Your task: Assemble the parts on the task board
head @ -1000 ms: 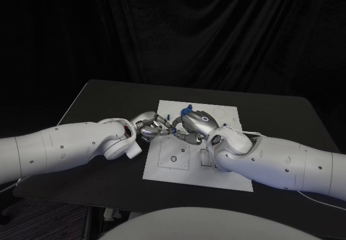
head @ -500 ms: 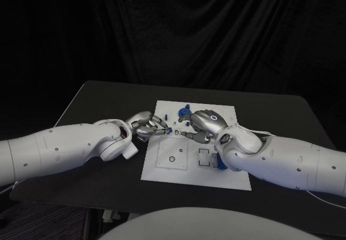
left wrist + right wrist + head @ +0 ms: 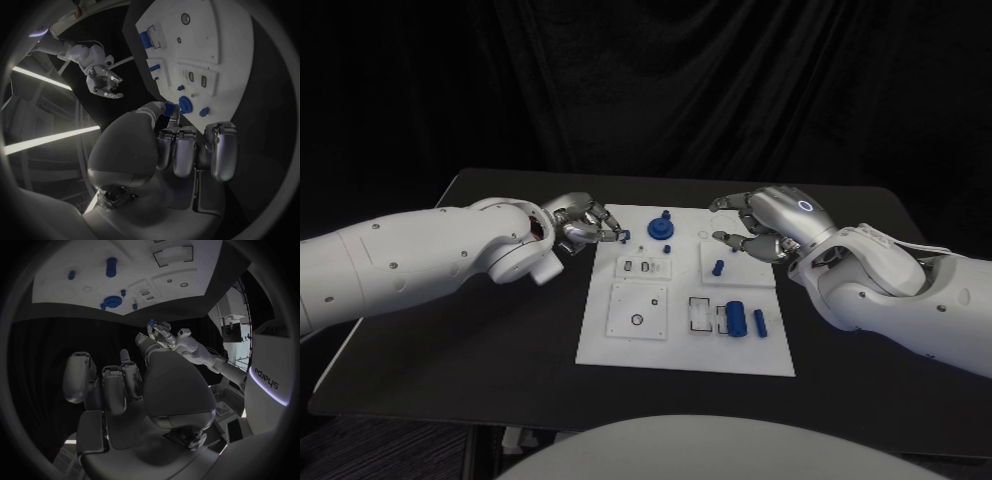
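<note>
While pinching a small blue part [image 3: 619,236] in left hand [image 3: 583,224] at task board [image 3: 678,340] left edge, lower than empty, spread right hand [image 3: 764,222]

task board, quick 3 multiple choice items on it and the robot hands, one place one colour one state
1. Where is the left robot hand?
A. by the far left corner of the board
B. at the board's near right corner
C. flat on the board's middle

2. What colour is the round knob standing on the board?
A. red
B. blue
C. green

3. What is the right robot hand doing?
A. gripping the board's edge
B. lifting the knob
C. holding nothing, fingers apart

Answers:
1 A, since its fingers sit at the board's far left corner.
2 B, since the knob is plainly blue against the white.
3 C, since its fingers are spread with nothing between them.
</note>
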Tool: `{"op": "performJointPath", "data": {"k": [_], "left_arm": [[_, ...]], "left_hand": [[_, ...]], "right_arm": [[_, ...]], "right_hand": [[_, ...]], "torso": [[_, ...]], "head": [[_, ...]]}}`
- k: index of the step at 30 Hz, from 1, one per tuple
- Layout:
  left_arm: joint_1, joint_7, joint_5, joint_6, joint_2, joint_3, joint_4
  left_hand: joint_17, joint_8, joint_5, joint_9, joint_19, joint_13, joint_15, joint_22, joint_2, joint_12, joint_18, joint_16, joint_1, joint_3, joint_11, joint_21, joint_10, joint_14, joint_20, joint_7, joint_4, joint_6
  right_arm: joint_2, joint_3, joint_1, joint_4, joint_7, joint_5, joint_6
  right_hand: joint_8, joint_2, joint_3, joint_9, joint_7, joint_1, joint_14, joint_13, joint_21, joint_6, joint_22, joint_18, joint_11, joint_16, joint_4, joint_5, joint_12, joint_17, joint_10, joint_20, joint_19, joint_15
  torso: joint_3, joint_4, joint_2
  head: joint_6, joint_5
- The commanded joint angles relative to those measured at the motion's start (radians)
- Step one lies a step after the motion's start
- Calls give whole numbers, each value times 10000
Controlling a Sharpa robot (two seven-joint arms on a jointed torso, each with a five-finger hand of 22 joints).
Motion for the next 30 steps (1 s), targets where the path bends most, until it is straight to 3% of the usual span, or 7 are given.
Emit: {"op": "performJointPath", "data": {"k": [1, 2, 6, 12, 19, 20, 30], "left_arm": [[348, -1935, -1464, 1744, 295, 13, -137], [507, -2280, -1625, 2138, 477, 13, -249], [798, -3089, -1877, 2979, 1048, 13, -665], [970, -4397, -2025, 4081, 2006, 12, -1439], [979, -5278, -2064, 4363, 2715, 11, -1943], [975, -5364, -2067, 4325, 2788, 11, -1995], [838, -5549, -2073, 3957, 3242, 11, -2478]], "left_hand": [[2635, 1248, -416, 1308, 248, 2628, -93, 2032, -5, -42, -99, 27, -81, 146, -78, -33, 1063, 1039, -113, -364, -23, 265], [2635, 1223, -774, 1293, 252, 2628, -102, 2030, -2, -42, -99, 27, -106, 246, -89, -42, 1063, 1039, -125, -375, -30, 277], [2635, 1189, -880, 1275, 254, 2628, -104, 2029, 13, -42, -98, 27, -174, 320, -86, -51, 1063, 1039, -131, -365, -9, 270], [2635, 1097, -1062, 1236, 190, 2628, -98, 1973, 72, -42, -68, 27, -319, 441, -70, -173, 1063, 1039, -130, -340, 4, 209], [2635, 990, -1236, 1184, 136, 2628, -94, 1919, 100, -42, -39, 27, -428, 567, -62, -292, 1063, 1039, -128, -329, -111, 211], [2635, 988, -1237, 1183, 143, 2628, -96, 1922, 105, -42, -41, 27, -440, 579, -63, -285, 1063, 1039, -129, -330, -120, 226], [2635, 880, -1032, 1138, 218, 2628, -137, 1941, 112, -42, -58, 27, -792, 845, -100, -255, 1063, 1039, -169, -365, -312, 481]], "right_arm": [[-376, -8, 75, 342, -247, -25, -292], [-588, -13, 98, 478, -305, -25, -288], [-1065, -21, 134, 711, -348, 19, -333], [-1537, -28, 151, 737, -315, 325, -377], [-2004, -32, 9, 734, -245, 739, -358], [-2063, -32, -29, 736, -232, 816, -353], [-2280, -34, -219, 713, -215, 1099, -310]], "right_hand": [[48, 17, 19, -18, 0, 122, 482, 590, 32, 84, 1721, 138, -19, -47, 78, 6, -26, 1755, 23, -26, 6, -3], [78, 23, 13, -32, 1, 125, 458, 549, 16, 162, 1717, 140, -19, -73, 121, 3, -52, 1717, -16, -27, 1, -4], [144, 26, -3, -67, -9, 127, 456, 524, 42, 341, 1731, 131, -29, -83, 233, -8, -72, 1706, -21, -35, 35, -11], [219, 30, -2, -148, -34, 203, 430, 393, 42, 606, 1737, 127, -54, -131, 403, -8, -151, 1637, -93, -59, 70, -41], [214, 6, 14, -245, -31, 300, 332, 74, -158, 710, 1672, 168, -51, -259, 549, 3, -380, 1470, -351, -69, -32, -45], [212, 5, 16, -256, -28, 309, 320, 47, -180, 718, 1666, 172, -48, -275, 565, 4, -400, 1449, -371, -69, -44, -44], [205, 7, 38, -311, -15, 377, 285, -49, -284, 766, 1634, 191, -31, -329, 644, 40, -477, 1385, -430, -65, -92, -34]], "torso": [[96, -161, -81], [125, -208, -101], [156, -242, -139], [248, -351, -201], [413, -402, -251], [460, -404, -275], [592, -393, -296]], "head": [[-1, -27], [-1, -10], [-1, -108], [-1, -127], [-1, -242], [-1, -247], [-1, -172]]}}
